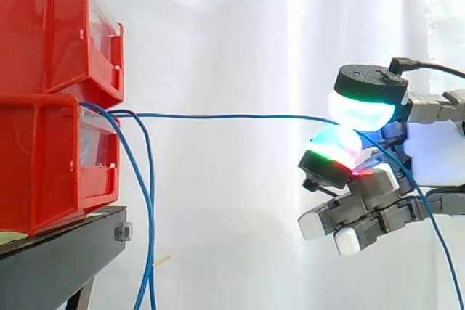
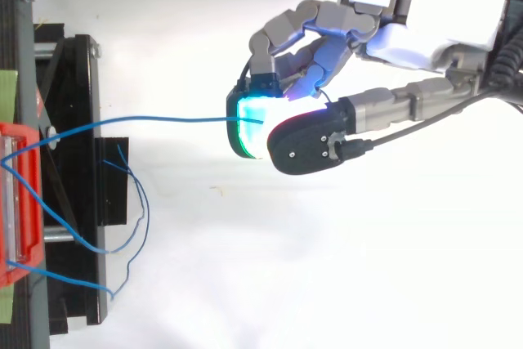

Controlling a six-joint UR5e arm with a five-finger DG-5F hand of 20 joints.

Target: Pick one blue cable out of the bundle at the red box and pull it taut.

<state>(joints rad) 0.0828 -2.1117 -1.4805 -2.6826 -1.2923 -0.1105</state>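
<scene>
Two red bins [image 1: 54,96] are stacked at the left on a black stand [image 1: 58,252]. Several thin blue cables come out of the lower bin's front. One blue cable [image 1: 232,115] runs straight and nearly level from the bin to my hand [image 1: 436,154], which is well to the right of the bins. My hand is shut on this cable, pinching it between two glowing fingertips [image 1: 361,110]. In the top view the same cable [image 2: 163,119] reaches the pinch of the hand [image 2: 425,30]. The cable's free end drops in front of the hand at the lower right. The other cables [image 1: 145,208] hang slack below the bin.
A white curtain backs the whole scene. From above, the red bin [image 2: 16,202] and the black stand [image 2: 78,202] lie along the left edge, with slack cable loops [image 2: 135,210] drooping over the stand. Open space lies between the bins and the hand.
</scene>
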